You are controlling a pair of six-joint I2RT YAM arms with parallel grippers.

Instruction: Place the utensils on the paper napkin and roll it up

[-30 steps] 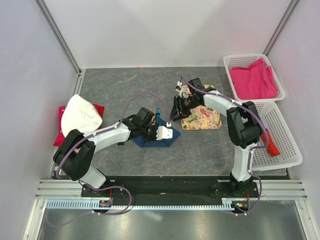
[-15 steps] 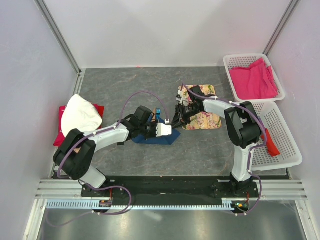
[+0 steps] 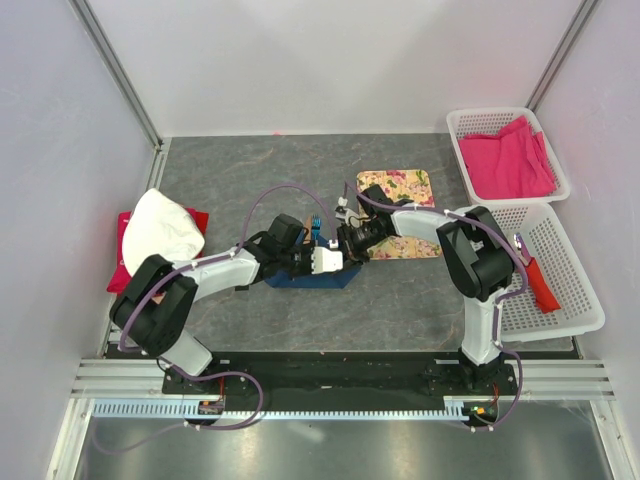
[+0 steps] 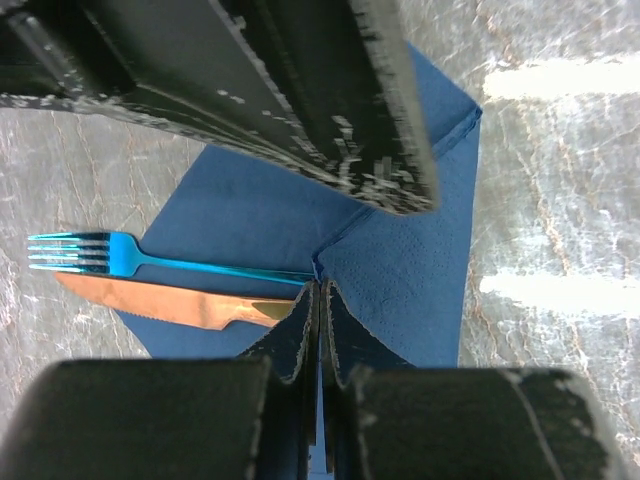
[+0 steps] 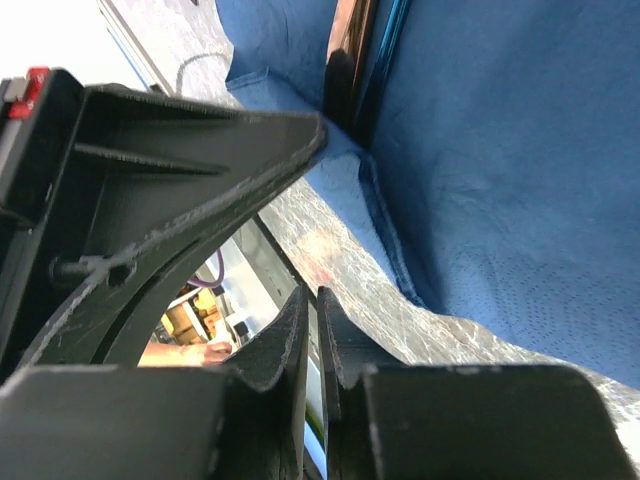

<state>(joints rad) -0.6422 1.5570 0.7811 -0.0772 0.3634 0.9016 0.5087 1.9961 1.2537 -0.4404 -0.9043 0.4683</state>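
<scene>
A dark-blue paper napkin (image 3: pixel 298 279) lies mid-table, partly folded over. In the left wrist view a bright-blue fork (image 4: pixel 90 250) and a copper-coloured knife (image 4: pixel 170 300) lie side by side on the napkin (image 4: pixel 400 260). My left gripper (image 3: pixel 331 260) is shut on a raised fold of the napkin (image 4: pixel 320 292). My right gripper (image 3: pixel 346 240) is shut and empty, low over the table at the napkin's edge (image 5: pixel 312 295), close to the left gripper. The right wrist view shows the napkin (image 5: pixel 520 150) with the knife (image 5: pixel 345 60) and fork (image 5: pixel 392 40) at its top.
A floral mat (image 3: pixel 400 182) lies behind the right arm. Two white baskets stand at the right: one (image 3: pixel 458 122) holds pink cloth (image 3: pixel 510 160), the other (image 3: pixel 580 300) a red-handled tool (image 3: pixel 537 280). A white cloth (image 3: pixel 165 225) lies on a red item at the left.
My right gripper has moved toward the front, down to the napkin beside the left gripper. The left gripper has shifted slightly, still pinching the napkin fold.
</scene>
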